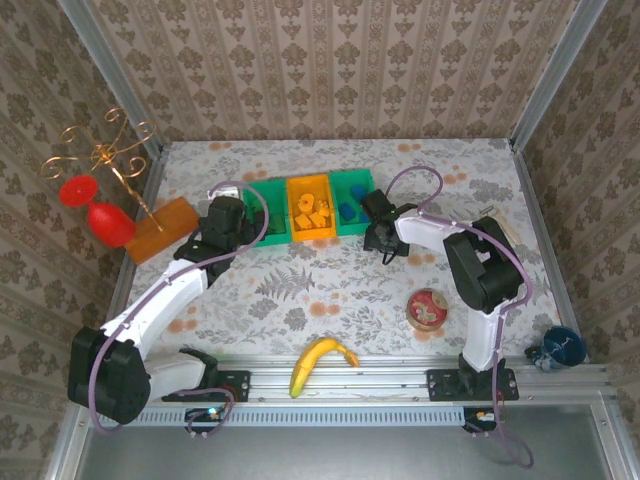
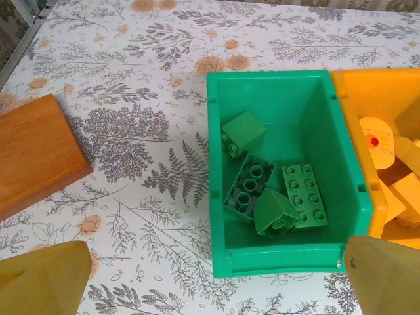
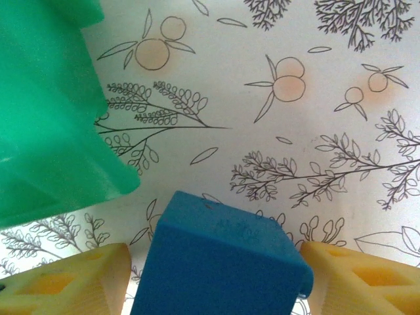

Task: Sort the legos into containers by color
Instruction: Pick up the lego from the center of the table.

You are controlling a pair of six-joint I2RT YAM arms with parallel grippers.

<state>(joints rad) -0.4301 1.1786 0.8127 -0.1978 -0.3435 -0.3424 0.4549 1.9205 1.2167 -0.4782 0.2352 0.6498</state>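
Right gripper (image 3: 213, 282): closing on blue block (image 3: 220, 256).
Left gripper (image 2: 213, 279): spread wide; green bin (image 2: 220, 197) holding green blocks (image 2: 272, 193) just ahead.

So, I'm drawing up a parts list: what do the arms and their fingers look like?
The left arm and right arm both have white tubular links joined by bulky black joints. A thin purple cable loops loosely along each. The left fingers and right fingers are dull yellow wedges. Those on the right show triangular recesses.
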